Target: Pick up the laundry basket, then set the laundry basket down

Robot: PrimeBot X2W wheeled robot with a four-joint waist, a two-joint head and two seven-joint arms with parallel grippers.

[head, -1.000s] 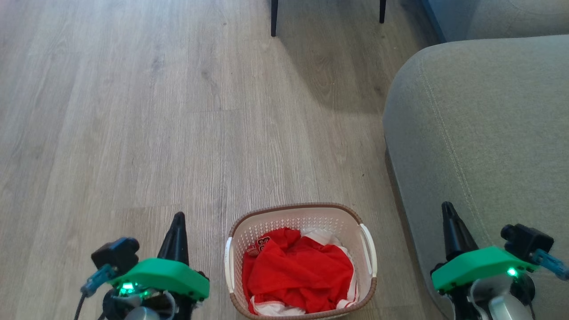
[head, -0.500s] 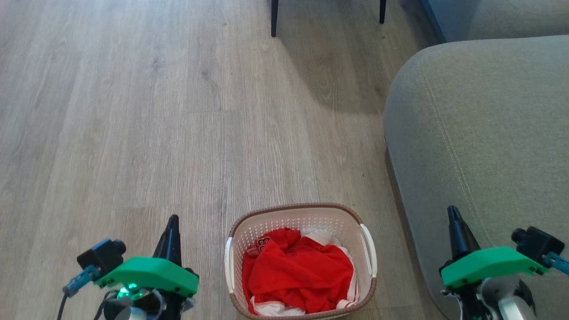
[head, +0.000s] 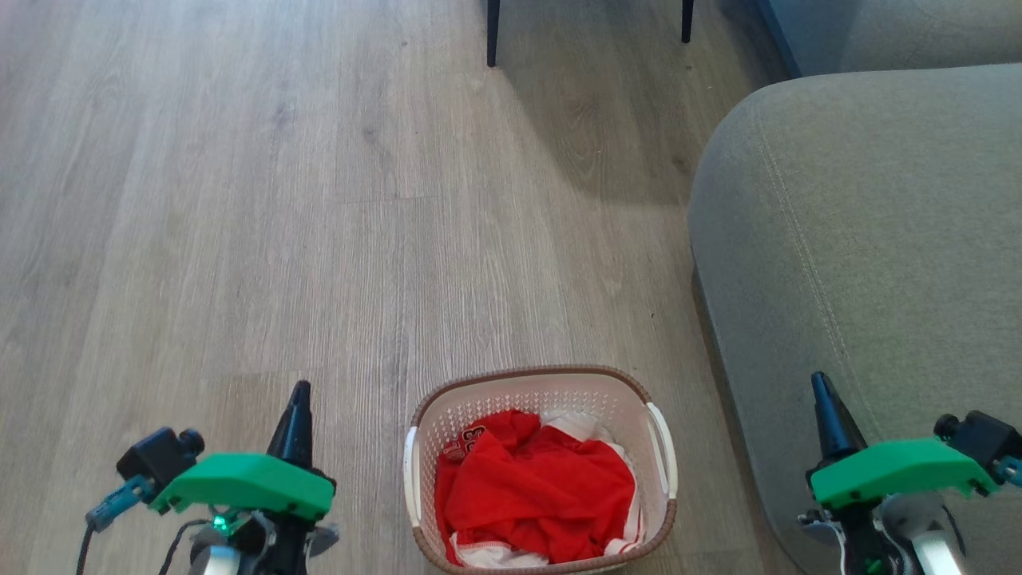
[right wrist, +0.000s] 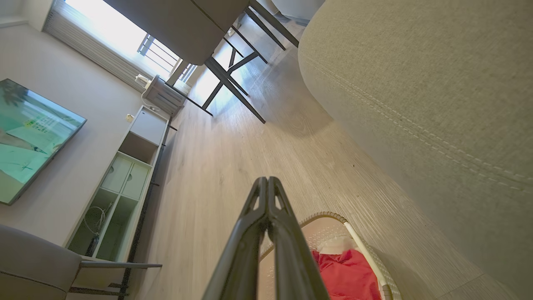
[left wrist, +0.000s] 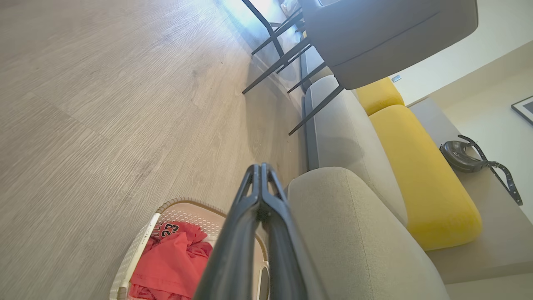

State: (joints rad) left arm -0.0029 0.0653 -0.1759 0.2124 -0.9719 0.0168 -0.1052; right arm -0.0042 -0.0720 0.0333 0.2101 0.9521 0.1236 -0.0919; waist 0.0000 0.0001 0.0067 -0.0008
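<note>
- Floor (head: 239, 200): pale wood planks. A grey sofa (head: 862, 239) runs along its right side, and two dark chair legs (head: 492, 36) stand on it well beyond the basket.
- Basket (head: 527, 390): upright on the floor, near the sofa's base but apart from it. White perforated walls, brown rim, one white handle on each side.
- Red garment (head: 535, 487): crumpled inside the basket together with some white cloth.
- Left claw (head: 301, 391): closed and empty, over the floor left of the basket, clear of it.
- Right claw (head: 817, 379): closed and empty, over the sofa's front right of the basket, clear of it.
</note>
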